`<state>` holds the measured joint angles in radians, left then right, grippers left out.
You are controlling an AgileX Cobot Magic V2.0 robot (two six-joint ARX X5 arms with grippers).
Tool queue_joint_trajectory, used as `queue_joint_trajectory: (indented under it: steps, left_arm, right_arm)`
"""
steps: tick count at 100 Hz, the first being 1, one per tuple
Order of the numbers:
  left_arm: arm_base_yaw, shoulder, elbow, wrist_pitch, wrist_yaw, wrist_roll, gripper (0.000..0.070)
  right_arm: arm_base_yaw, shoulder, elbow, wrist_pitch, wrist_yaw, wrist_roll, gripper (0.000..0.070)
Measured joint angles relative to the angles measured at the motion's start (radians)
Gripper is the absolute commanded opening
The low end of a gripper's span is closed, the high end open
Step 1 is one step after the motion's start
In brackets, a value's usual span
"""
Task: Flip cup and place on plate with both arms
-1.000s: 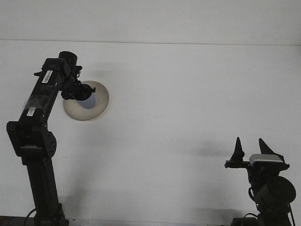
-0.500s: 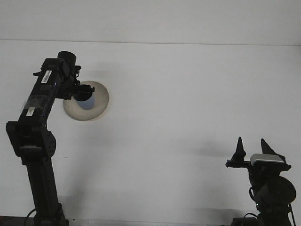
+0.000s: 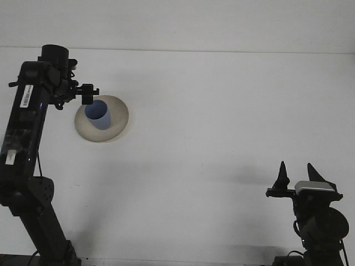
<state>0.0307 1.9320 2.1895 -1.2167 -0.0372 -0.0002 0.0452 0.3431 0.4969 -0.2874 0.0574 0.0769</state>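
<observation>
White tabletop runs back to a pale wall, bare apart from the dish at the left. From where I stand, the left gripper hangs just above the far-left rim of the blue cup; its dark fingers bunch together against the arm, so I cannot tell whether they are parted or closed, and it looks to be clear of the cup. That cup stands upright, mouth up, on the beige plate. Well apart, low at the right, the right gripper points forward with its two fingers spread and nothing between them.
</observation>
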Motion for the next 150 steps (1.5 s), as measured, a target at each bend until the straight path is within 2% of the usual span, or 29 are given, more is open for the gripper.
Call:
queue_joint_trajectory:
  steps: [23, 48, 86, 126, 150]
  left_arm:
    - [0.0, -0.156, 0.0, -0.034, 0.068, -0.014, 0.0428]
    - [-0.034, -0.337, -0.126, -0.003, 0.078, -0.024, 0.0428]
    - [-0.137, -0.855, -0.795, 0.445, 0.085, -0.051, 0.0429]
    - [-0.145, -1.366, -1.514, 1.012, 0.085, -0.049, 0.0429]
    - [-0.145, -1.437, -1.598, 1.05, 0.085, -0.043, 0.0428]
  right_arm:
    - [0.0, 0.0, 0.0, -0.004, 0.0, 0.0, 0.0485]
    - [0.0, 0.0, 0.0, -0.006, 0.0, 0.0, 0.0485]
    - [0.0, 0.0, 0.0, -0.006, 0.0, 0.0, 0.0485]
    - [0.0, 0.0, 0.0, -0.007, 0.0, 0.0, 0.0485]
    - [0.0, 0.0, 0.0, -0.013, 0.0, 0.0, 0.0485]
